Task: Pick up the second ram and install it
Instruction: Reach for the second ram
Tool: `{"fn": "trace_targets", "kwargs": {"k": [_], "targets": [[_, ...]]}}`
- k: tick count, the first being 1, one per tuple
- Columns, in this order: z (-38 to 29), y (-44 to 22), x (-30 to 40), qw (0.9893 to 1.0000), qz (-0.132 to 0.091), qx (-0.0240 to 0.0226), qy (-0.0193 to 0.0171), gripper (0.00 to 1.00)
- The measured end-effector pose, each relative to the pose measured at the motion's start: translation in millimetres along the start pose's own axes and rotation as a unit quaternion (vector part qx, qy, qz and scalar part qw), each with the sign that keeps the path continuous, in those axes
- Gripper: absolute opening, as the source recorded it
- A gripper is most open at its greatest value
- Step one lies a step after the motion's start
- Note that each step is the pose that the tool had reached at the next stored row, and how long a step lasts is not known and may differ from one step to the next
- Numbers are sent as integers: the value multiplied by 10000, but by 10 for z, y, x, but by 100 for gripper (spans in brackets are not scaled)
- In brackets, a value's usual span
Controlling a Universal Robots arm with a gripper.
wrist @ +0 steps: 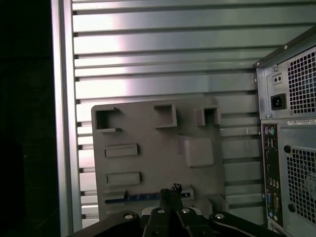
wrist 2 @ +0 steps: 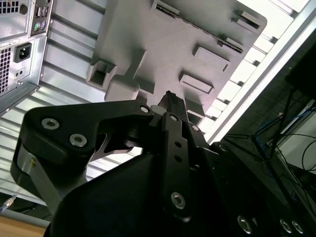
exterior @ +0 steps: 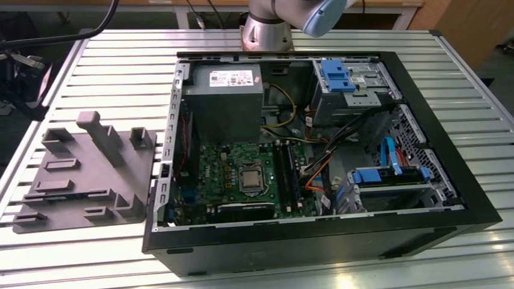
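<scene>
Second ram (wrist: 133, 198) sits edge-on in a long slot of the grey moulded tray (wrist: 143, 128). In the first wrist view it is a thin dark strip with a bluish shine, and it runs along the tray's edge nearest the camera. It is not held by anything.

The gripper (wrist: 171, 190) hangs nearer the back left part of the tray. In the first wrist view its black fingertips overlap part of the strip; I cannot tell how high it stands. In the second wrist view the gripper (wrist 2: 170, 96) has its two fingers pressed together with nothing between them, and it points down toward the tray (wrist 2: 163, 44).

The tray carries several raised blocks and shallow rectangular pockets. It lies flat on the slatted metal table (exterior: 120, 60). In the exterior view the tray (exterior: 72, 174) is at the exterior view's left, just beside the open computer case (exterior: 321, 238).

The case lies on its side with the cover off. Inside it, the green motherboard (exterior: 233, 174) lies below the grey power supply (exterior: 225, 96), and dark memory slots (exterior: 285, 174) run beside the processor socket. I cannot tell if a stick is already in one of them.

The arm's base (exterior: 269, 27) stands at the far edge of the table, behind the case.
</scene>
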State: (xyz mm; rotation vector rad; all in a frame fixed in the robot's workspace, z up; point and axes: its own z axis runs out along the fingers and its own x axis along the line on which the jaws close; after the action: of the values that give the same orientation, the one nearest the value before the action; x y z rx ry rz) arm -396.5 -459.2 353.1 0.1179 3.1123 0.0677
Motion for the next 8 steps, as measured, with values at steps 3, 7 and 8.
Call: {"fn": "trace_targets", "kwargs": {"k": [3,7,8], "targets": [[3,-10,4,10000,0,0,1,11],[8,-22,11,10000,0,0,1,11],[10,-24,13,10000,0,0,0,11]]}}
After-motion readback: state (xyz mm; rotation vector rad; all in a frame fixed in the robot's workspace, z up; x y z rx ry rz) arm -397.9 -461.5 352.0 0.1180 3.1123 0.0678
